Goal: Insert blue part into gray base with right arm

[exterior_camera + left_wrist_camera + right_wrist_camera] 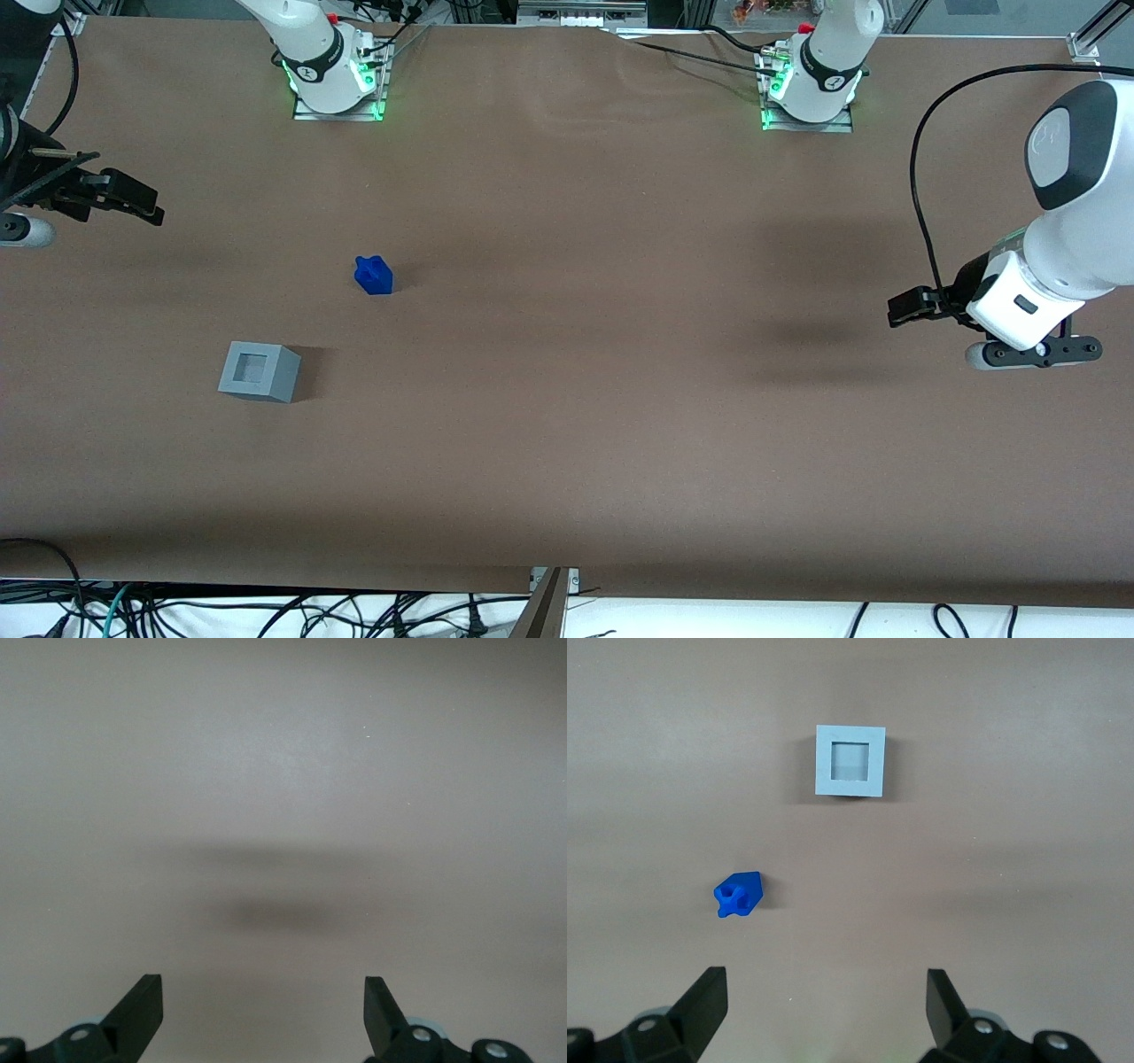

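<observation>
End effector (824, 1014) sits spread wide and holding nothing, up above the bench (620, 399). Blue part (374, 275) lies loose, apart from the gray base (259, 371), which is nearer the front camera, so grab blue first.

**No readable text in any view**

No words, numbers, brand names or labels can be read. The blue part (374, 276), the gray base (259, 371) and the brown surface (567, 399) carry no markings. The gripper (824, 1010), held high above the surface at the working arm's end, bears no legible lettering either.
</observation>
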